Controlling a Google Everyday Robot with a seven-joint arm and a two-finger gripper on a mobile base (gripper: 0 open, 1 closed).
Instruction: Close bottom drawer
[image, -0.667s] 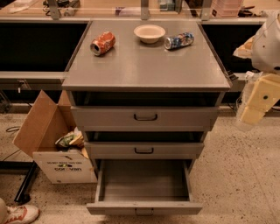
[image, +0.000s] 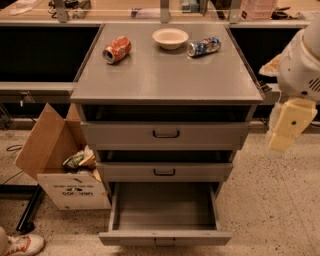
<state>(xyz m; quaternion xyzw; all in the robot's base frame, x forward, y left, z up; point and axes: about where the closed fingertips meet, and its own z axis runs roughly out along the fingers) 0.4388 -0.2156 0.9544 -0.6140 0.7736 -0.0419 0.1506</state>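
Observation:
The grey metal cabinet (image: 165, 75) stands in the middle of the camera view with three drawers. The bottom drawer (image: 165, 237) is pulled far out towards me; its shallow tray shows nothing inside, and its small dark handle (image: 164, 243) sits at the centre of the front. The two drawers above it (image: 166, 134) (image: 164, 171) are pulled out only a little. My gripper (image: 286, 127), a cream-coloured end on the white arm, hangs at the right, beside the cabinet at the height of the top drawer, apart from it and well above the bottom drawer.
On the cabinet top lie a red can (image: 117, 49) on its side, a white bowl (image: 170, 38) and a blue can (image: 204, 46). An open cardboard box (image: 65, 165) with trash stands left of the drawers. A shoe (image: 20, 245) is at the bottom left.
The arm's cream end has shifted slightly down and to the left. The drawers have not moved.

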